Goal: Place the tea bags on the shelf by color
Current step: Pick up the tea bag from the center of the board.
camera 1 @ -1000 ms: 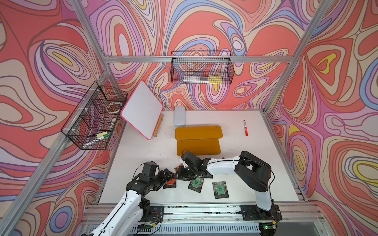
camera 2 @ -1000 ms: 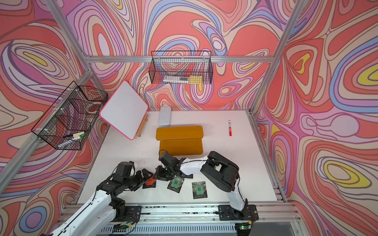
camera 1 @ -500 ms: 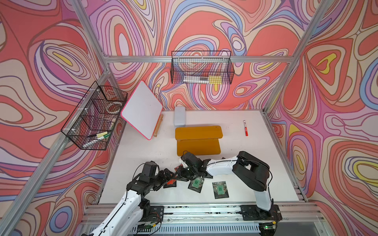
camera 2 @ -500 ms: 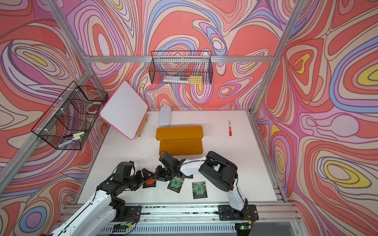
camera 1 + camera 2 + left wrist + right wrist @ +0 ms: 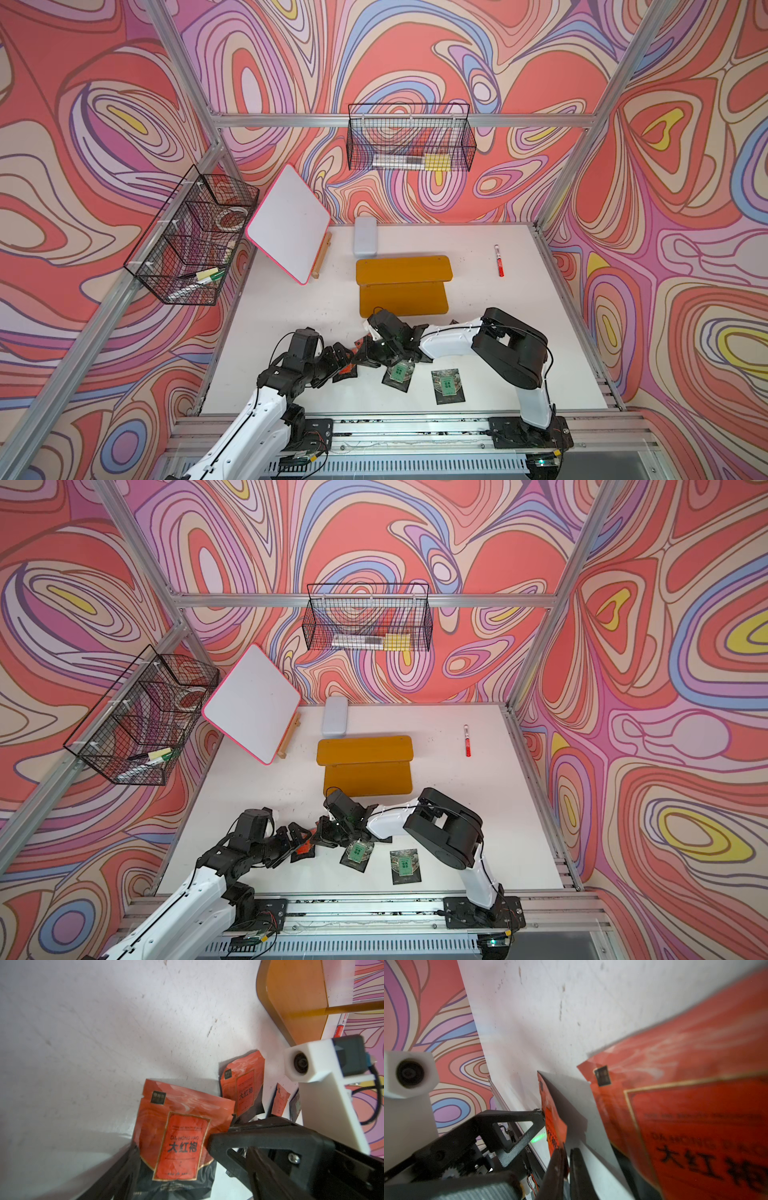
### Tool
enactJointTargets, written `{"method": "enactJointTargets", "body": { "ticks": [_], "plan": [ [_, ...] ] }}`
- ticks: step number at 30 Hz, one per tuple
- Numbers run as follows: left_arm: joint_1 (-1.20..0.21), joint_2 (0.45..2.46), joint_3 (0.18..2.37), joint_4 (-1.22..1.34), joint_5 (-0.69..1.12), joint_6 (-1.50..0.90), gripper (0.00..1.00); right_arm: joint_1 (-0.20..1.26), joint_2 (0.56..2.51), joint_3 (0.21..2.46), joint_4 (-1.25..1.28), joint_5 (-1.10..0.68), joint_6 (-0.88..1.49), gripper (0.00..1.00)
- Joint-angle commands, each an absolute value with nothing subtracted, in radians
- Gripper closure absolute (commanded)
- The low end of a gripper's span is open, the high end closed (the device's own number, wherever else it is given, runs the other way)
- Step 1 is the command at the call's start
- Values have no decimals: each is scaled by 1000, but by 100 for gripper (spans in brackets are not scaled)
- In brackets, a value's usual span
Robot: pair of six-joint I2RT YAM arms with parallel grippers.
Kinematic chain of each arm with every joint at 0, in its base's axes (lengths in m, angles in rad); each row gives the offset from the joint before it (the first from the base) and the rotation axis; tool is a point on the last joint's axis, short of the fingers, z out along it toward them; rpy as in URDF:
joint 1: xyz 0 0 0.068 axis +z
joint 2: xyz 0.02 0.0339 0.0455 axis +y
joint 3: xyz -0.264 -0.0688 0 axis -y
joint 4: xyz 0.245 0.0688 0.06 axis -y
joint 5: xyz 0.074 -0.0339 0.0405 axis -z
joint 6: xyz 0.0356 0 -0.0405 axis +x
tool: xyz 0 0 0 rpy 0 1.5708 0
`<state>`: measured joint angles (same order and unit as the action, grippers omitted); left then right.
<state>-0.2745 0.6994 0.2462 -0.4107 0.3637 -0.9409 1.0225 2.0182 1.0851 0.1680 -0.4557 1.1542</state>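
jaws of the right gripper are pressed together on the edge of a red tea bag. jaws of the left gripper stand wide apart, one on each side of a red tea bag; whether it is the same one cannot be told. both grippers are low over the table. two green tea bags lie at 4 o'clock from them. the yellow shelf is at 12 o'clock, close by.

Pink-edged white board — propped at table far-left corner; grey case, far edge; red marker, right edge; two wire baskets — wall-hung.
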Motion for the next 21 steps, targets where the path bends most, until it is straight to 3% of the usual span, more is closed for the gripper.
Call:
{"method": "enactJointTargets", "body": {
  "ticks": [1,12,21],
  "plan": [
    [-278,691,217,-442,345,-948,16,1026,2015,1073,176,-437,1139,97],
    [-278,598,313,-519,228,-918,1,1025,1920,1075,119,-389,1040,100],
    [-278,555,369,-451,242,-871,1,990,1777,1069,-4,-358,914,100]
  ]
}}
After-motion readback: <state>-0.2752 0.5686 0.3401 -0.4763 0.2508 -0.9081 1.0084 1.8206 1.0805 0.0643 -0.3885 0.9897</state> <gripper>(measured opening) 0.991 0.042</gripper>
